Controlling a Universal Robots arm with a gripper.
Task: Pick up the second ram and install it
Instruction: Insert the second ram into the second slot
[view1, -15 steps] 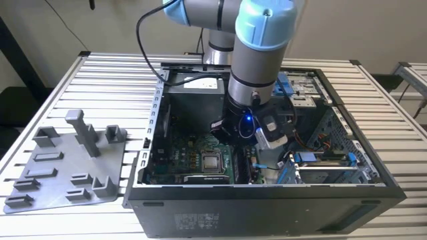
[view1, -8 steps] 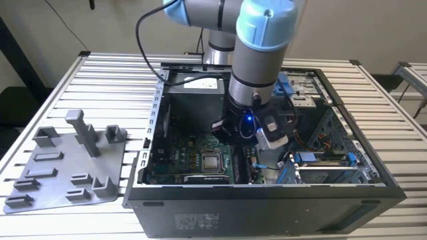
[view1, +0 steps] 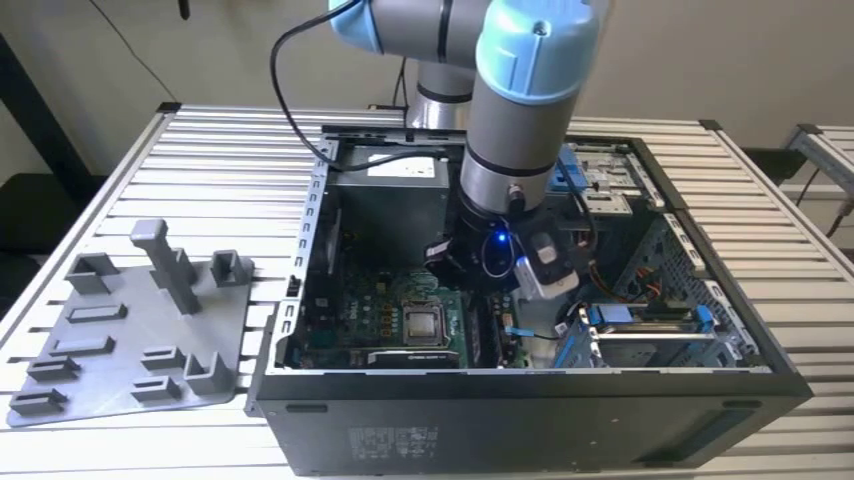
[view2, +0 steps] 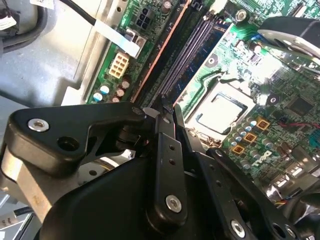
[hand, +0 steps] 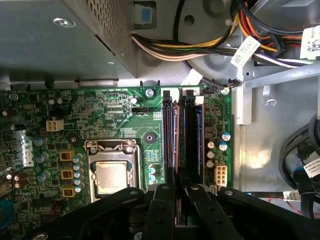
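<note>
Tool (hand: 179, 192) fingers sit clamped together on the second ram (hand: 178, 150), its long axis running along the motherboard (hand: 115, 125) slots directly beneath, inside the case (view1: 534, 385).

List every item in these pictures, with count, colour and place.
Computer case: one, black, open on the slatted table.
Motherboard: one, green, inside the case.
Processor: one, silver, in its socket on the motherboard.
Second ram: one, dark, standing in the memory slots, tool over its end.
Power cables: a bundle, yellow, orange, black, beside the board.
Tray: one, grey, posts upright, at the exterior view's left.
Arm: one, grey and blue, reaching into the case.
Tool: one, black, over the slots.
</note>
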